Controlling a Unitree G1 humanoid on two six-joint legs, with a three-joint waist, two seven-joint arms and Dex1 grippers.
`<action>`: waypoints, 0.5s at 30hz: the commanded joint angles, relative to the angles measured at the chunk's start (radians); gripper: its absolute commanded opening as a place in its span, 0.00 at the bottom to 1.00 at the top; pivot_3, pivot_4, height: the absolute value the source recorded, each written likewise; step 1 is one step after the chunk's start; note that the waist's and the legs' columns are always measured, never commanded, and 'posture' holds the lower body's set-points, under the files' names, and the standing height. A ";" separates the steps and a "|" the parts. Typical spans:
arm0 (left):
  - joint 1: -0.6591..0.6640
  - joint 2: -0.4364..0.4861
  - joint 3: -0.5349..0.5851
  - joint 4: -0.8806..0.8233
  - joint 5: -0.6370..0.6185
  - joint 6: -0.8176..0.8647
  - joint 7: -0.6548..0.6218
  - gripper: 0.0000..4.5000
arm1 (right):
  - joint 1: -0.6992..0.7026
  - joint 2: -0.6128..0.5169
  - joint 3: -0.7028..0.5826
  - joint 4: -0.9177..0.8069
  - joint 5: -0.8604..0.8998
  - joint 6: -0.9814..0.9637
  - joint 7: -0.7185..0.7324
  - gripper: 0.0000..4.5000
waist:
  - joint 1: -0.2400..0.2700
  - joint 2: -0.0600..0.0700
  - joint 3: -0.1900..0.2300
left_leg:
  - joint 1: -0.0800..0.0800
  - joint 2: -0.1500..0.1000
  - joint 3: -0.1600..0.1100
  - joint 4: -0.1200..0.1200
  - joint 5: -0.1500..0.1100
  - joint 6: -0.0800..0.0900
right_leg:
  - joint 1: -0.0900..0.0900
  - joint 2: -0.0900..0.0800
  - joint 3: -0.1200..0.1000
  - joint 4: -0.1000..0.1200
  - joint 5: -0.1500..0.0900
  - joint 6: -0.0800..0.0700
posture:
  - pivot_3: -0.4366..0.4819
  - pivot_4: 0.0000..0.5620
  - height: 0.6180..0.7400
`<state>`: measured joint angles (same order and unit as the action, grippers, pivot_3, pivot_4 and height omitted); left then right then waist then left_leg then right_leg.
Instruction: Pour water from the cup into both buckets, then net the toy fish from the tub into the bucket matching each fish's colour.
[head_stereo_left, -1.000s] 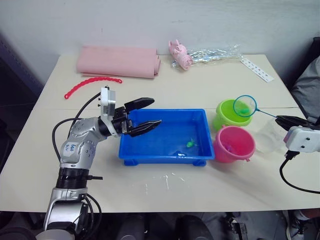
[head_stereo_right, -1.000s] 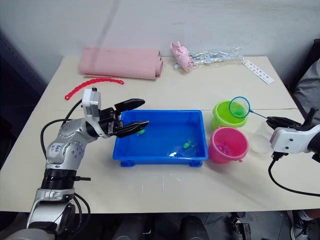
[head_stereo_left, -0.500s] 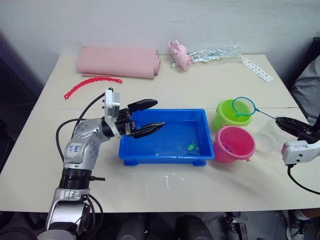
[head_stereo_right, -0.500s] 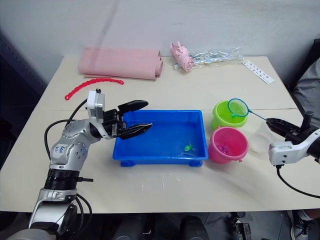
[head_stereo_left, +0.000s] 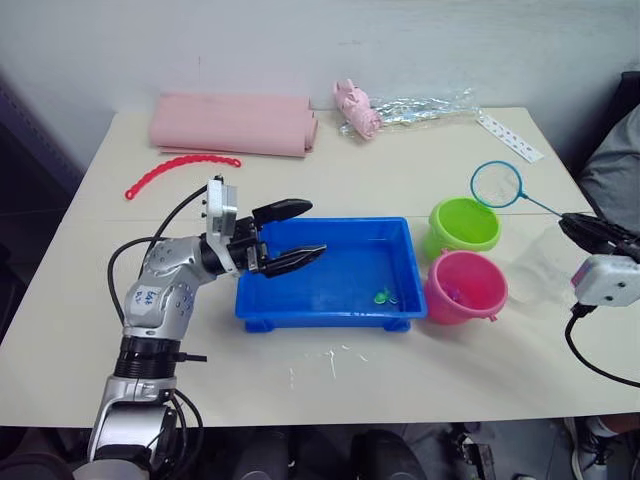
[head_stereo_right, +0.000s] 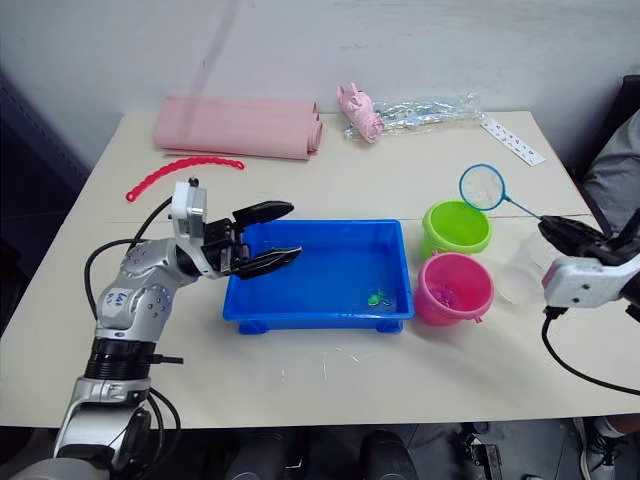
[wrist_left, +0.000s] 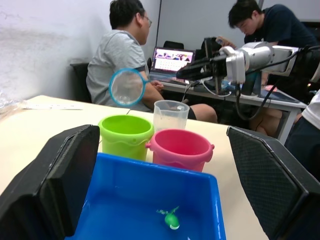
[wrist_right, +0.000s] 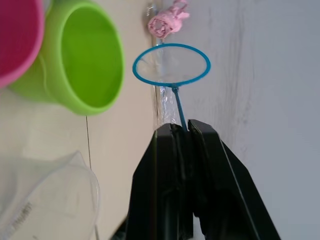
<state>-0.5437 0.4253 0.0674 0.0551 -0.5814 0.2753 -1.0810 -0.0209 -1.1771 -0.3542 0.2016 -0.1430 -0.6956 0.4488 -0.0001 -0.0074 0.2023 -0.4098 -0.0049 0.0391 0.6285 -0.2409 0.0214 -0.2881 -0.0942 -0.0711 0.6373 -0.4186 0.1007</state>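
One green fish (head_stereo_left: 381, 296) waits in the tub (head_stereo_left: 330, 235); right gripper (wrist_right: 182, 131), pinching the net (head_stereo_left: 497, 184), should dip low beneath it; left gripper (head_stereo_left: 297, 232) gapes wide.

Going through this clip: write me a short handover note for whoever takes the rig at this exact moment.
Right claw: shut on the net, hoop held in the air beyond the green bucket, apparently empty.
Left claw: open, empty, hovering over the left end of the blue tub.
Pink bucket sits beside the tub with something small and pink inside; clear cup stands to the right of the buckets.
Left to do: one green fish visible in the tub; net it into the green bucket.
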 joint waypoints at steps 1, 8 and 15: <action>0.070 0.120 0.092 0.003 0.005 -0.044 -0.070 0.99 | -0.188 -0.035 0.174 -0.259 0.467 0.285 0.326 0.00 | -0.002 0.000 0.000 | 0.000 0.000 0.000 0.000 0.000 0.000 | 0.000 0.000 0.000 0.000 0.000 0.000 | 0.48 0.27 1.00; 0.155 0.180 0.120 -0.023 0.027 -0.071 -0.079 0.99 | -0.466 0.034 0.456 -0.294 0.356 0.422 0.572 0.00 | 0.001 0.000 0.001 | 0.001 0.001 -0.001 0.001 0.000 0.000 | 0.000 -0.001 0.000 -0.001 0.000 0.000 | 0.48 0.27 1.00; 0.225 0.204 0.083 -0.077 0.048 -0.080 -0.102 0.99 | -0.618 0.115 0.616 -0.183 0.185 0.405 0.745 0.00 | -0.001 0.000 0.001 | -0.001 0.000 -0.002 0.001 0.000 0.000 | 0.000 -0.002 0.000 -0.001 0.000 0.000 | 0.48 0.27 1.00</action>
<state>-0.3216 0.6144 0.1512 0.0154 -0.5368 0.2067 -1.1744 -0.6077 -1.0637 0.2735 0.0170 0.0610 -0.2723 1.1700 -0.0012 -0.0076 0.2030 -0.4104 -0.0049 0.0371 0.6295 -0.2413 0.0218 -0.2886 -0.0956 -0.0712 0.6367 -0.4186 0.1006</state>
